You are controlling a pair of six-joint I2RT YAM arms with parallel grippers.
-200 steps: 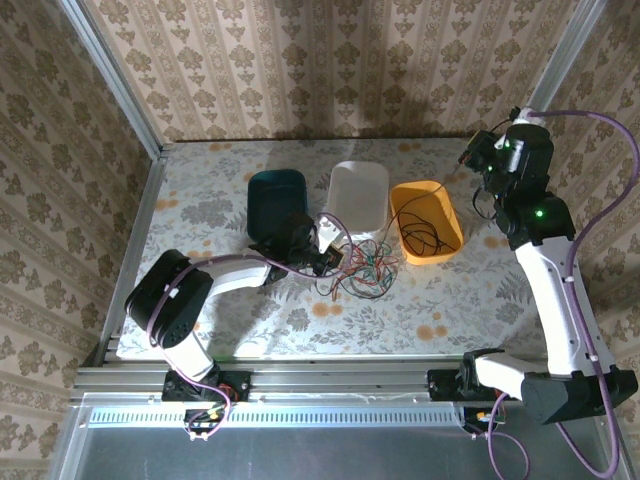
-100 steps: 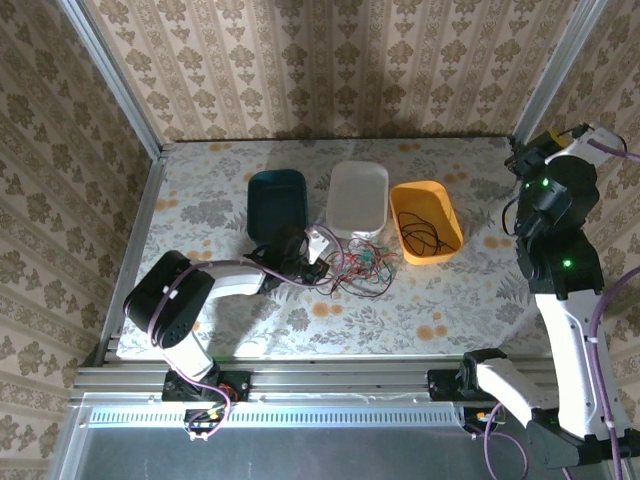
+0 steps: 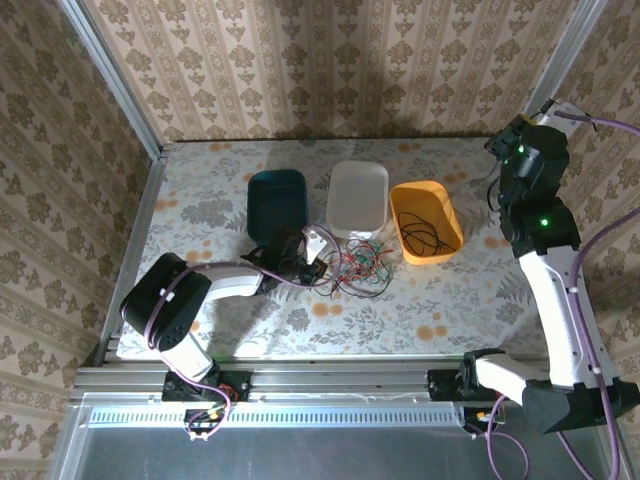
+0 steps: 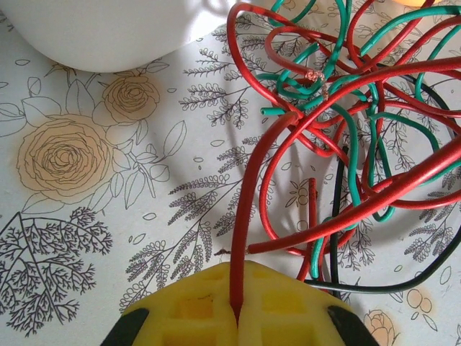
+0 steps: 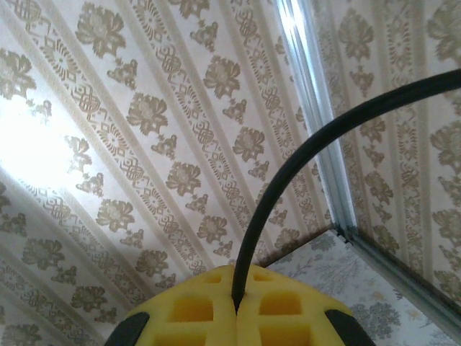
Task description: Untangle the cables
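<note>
Grip first: my left gripper (image 4: 236, 317) stays clenched on a red wire (image 4: 245, 216). Over the last second I have drawn it slightly left, dragging the tangle of red, green and black cables (image 3: 358, 268) across the table, just near of the white tray (image 3: 358, 175). The knot looks no looser, so I judge more pulling is needed. Beyond it, black wires lie in the orange tray (image 3: 428, 256). My right gripper (image 5: 236, 306), raised by the far right corner, pinches a black wire (image 5: 288, 187); it has swung out and back. Floral cloth (image 3: 200, 200) covers the table, with patterned wallpaper (image 3: 330, 60) behind.
</note>
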